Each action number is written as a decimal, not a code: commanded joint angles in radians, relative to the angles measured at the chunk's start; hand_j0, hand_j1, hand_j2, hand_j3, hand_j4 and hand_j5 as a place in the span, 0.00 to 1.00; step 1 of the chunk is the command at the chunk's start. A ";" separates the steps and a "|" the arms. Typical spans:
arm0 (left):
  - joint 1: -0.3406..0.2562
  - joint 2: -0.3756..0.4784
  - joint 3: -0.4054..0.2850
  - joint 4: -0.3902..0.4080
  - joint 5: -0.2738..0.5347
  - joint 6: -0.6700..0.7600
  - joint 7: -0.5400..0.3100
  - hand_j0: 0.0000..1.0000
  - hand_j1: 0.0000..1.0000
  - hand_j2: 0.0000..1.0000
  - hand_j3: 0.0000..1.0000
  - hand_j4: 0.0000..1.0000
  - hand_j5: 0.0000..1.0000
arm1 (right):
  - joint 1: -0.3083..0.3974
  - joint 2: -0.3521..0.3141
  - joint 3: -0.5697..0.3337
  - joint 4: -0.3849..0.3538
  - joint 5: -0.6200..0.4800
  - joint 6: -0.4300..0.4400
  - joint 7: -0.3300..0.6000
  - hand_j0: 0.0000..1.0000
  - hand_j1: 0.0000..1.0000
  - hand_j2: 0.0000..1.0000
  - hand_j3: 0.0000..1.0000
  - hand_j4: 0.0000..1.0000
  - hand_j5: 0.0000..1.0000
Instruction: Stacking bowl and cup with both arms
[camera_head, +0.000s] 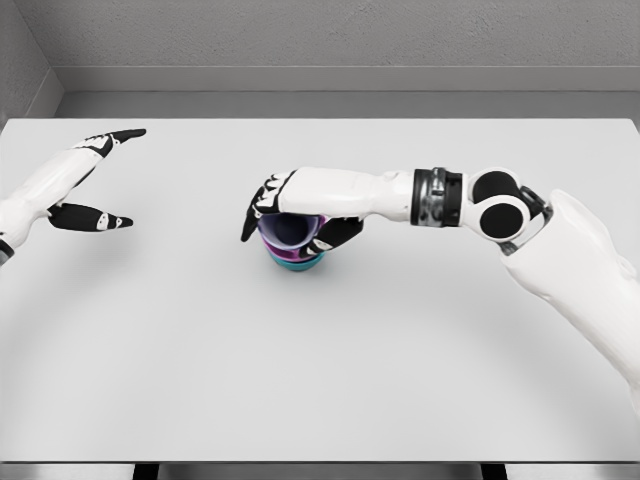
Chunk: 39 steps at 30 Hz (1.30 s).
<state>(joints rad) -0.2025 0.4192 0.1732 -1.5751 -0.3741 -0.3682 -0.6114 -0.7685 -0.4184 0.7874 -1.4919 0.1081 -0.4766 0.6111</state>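
The right hand (292, 212) reached in from the right side and was wrapped around a lavender cup (290, 230), its black fingers (250, 222) curled over the cup's far and left rim and its thumb pressed against the near right side. The cup sat tilted, its open mouth showing, inside a magenta cup in a teal bowl (296, 262), of which only the lower edge showed beneath the cups. The bowl rested on the white table (320, 380), a little left of the table's middle. Whether the lavender cup was fully seated in the magenta one could not be told. Well to the left of the bowl, near the table's left edge, the left hand (92, 180) hovered with fingers (125, 134) and thumb spread wide apart, holding nothing.
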 joint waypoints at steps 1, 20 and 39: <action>0.000 0.000 0.000 0.000 0.006 0.002 0.001 1.00 1.00 1.00 1.00 1.00 1.00 | 0.000 0.004 0.000 0.005 -0.002 0.001 0.000 0.66 0.66 0.66 0.66 0.66 0.66; 0.000 -0.002 0.000 -0.002 0.007 0.002 0.001 1.00 1.00 1.00 1.00 1.00 1.00 | 0.000 0.001 -0.005 0.025 -0.004 -0.002 0.000 1.00 1.00 1.00 1.00 1.00 1.00; 0.002 -0.005 0.002 0.000 0.007 0.002 0.001 1.00 1.00 1.00 1.00 1.00 1.00 | 0.026 -0.344 -0.194 0.188 -0.143 -0.134 0.000 1.00 1.00 1.00 1.00 1.00 1.00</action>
<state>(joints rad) -0.2010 0.4141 0.1747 -1.5760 -0.3726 -0.3687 -0.6113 -0.7424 -0.7516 0.5966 -1.3140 -0.0235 -0.6117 0.6113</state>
